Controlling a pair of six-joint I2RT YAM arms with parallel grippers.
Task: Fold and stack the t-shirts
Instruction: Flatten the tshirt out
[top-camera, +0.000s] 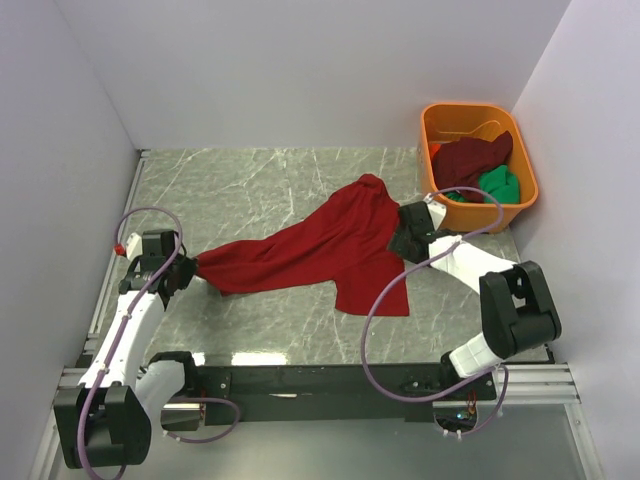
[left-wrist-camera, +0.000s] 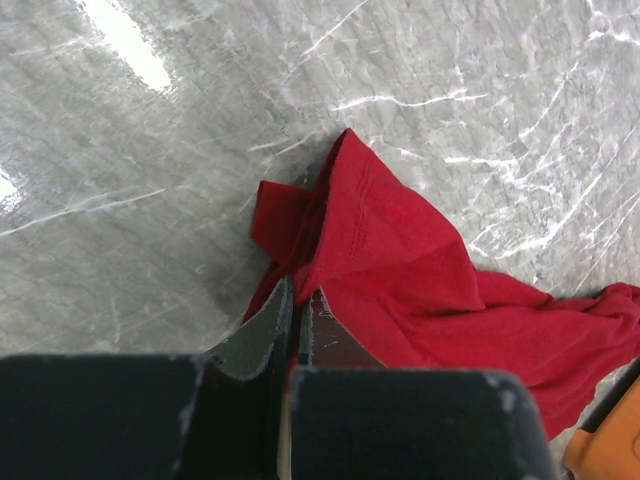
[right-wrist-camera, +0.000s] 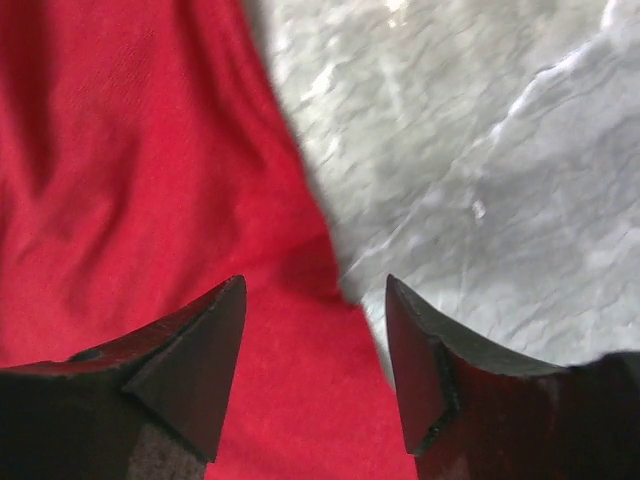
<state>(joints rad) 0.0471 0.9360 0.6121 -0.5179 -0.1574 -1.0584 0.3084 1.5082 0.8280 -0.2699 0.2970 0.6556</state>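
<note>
Gleaming tabletop, white walls, red t-shirt

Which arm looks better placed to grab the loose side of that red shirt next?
The right. The right gripper hangs open directly over the red t-shirt at its edge, while the left gripper is shut on the shirt's opposite end.

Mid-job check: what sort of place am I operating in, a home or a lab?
Most likely a lab test cell: plain white walls box in a marble-patterned tabletop, a black mounting rail runs along its near edge, and an orange tub sits in the far corner.
</note>
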